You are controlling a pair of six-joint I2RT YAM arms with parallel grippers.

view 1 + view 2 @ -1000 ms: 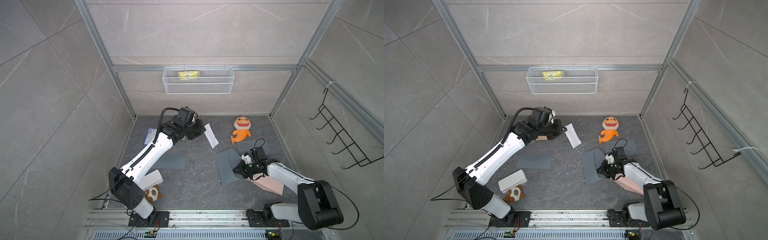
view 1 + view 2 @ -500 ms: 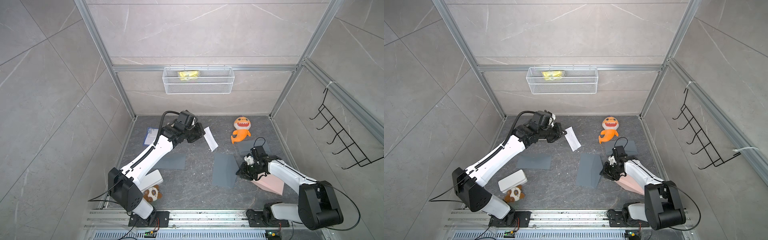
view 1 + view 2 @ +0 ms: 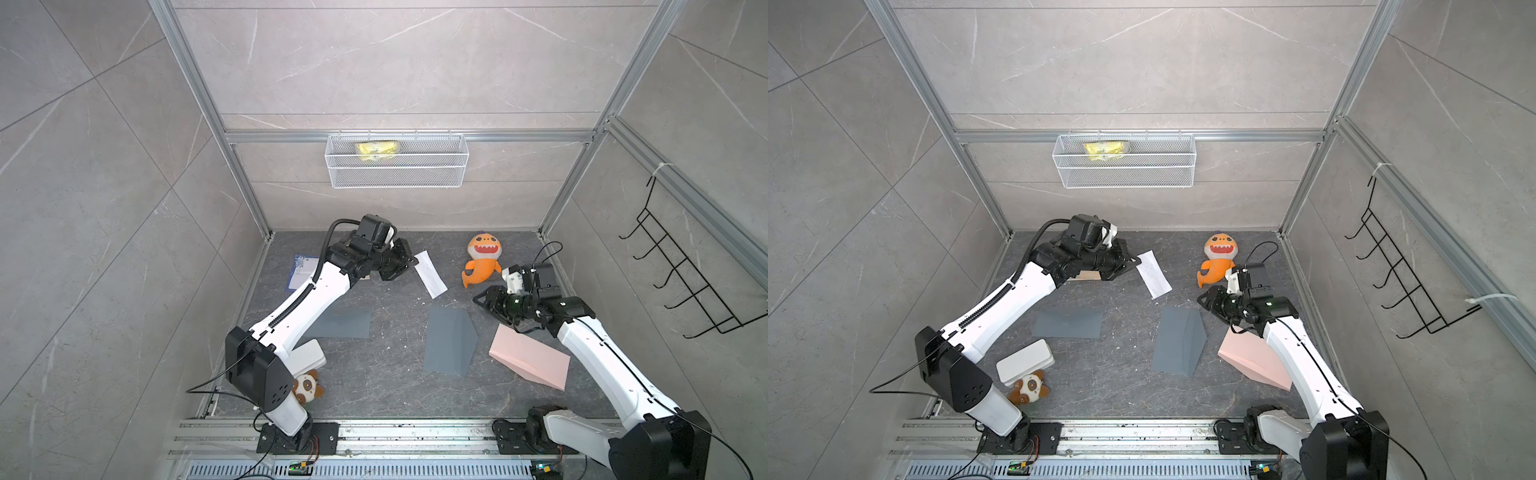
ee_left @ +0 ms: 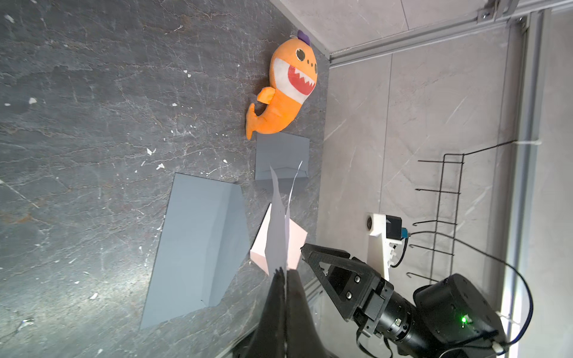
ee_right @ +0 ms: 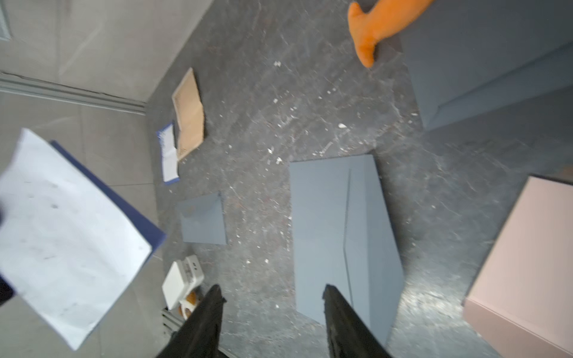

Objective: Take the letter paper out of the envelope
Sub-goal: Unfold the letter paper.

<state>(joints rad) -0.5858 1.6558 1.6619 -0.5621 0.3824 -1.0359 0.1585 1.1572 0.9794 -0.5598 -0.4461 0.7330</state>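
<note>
Left claw is clamped on one end of the letter paper. The paper is held up off the surface with its long axis running away toward the right claw, so it's already clear of the grey envelope lying flat between the arms. Right claw is spread apart, empty, just beside the envelope and nearer to it. Marks on the paper are too blurry to read.
</note>
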